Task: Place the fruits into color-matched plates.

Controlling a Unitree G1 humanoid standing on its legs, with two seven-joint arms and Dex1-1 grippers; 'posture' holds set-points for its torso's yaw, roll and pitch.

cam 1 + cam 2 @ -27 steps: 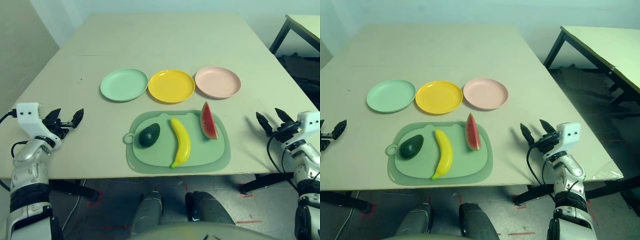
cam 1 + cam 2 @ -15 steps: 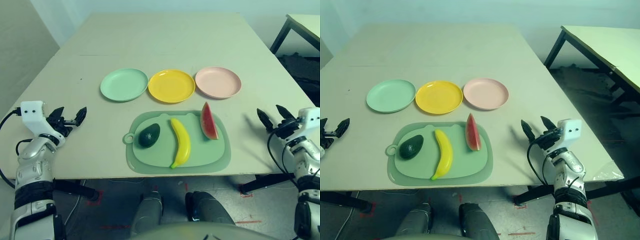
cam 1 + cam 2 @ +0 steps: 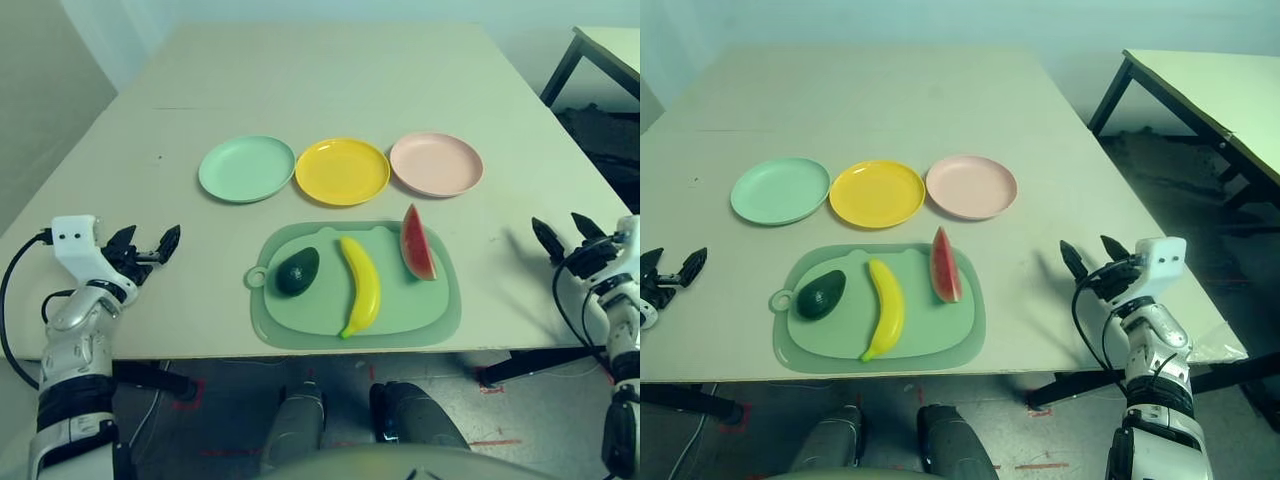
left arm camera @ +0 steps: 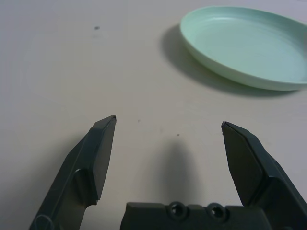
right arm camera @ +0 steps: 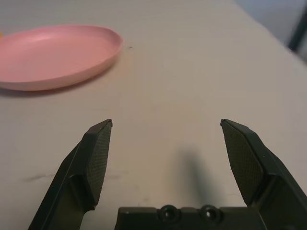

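Note:
A dark green avocado [image 3: 298, 271], a curved yellow banana [image 3: 361, 283] and a red watermelon wedge [image 3: 417, 243] lie side by side on a green cutting board [image 3: 440, 318]. Behind the board stand three plates in a row: mint green [image 3: 247, 168], yellow [image 3: 342, 171] and pink [image 3: 436, 163], all bare. My left gripper [image 3: 146, 244] hovers open over the table's left front, well left of the board. At the right front my right gripper [image 3: 564, 234] is open too, nothing between its fingers. The mint plate [image 4: 249, 45] lies ahead of the left gripper, the pink plate [image 5: 53, 56] ahead of the right.
The table's front edge [image 3: 200, 352] runs just in front of the cutting board. A second table [image 3: 1210, 90] with black legs stands off to the right, across a gap of floor. Bare tabletop stretches behind the plates.
Both arms have shifted: the left gripper has moved slightly right and nearer the front edge, the right gripper has drifted right, away from the board. Fruits and plates have not moved.

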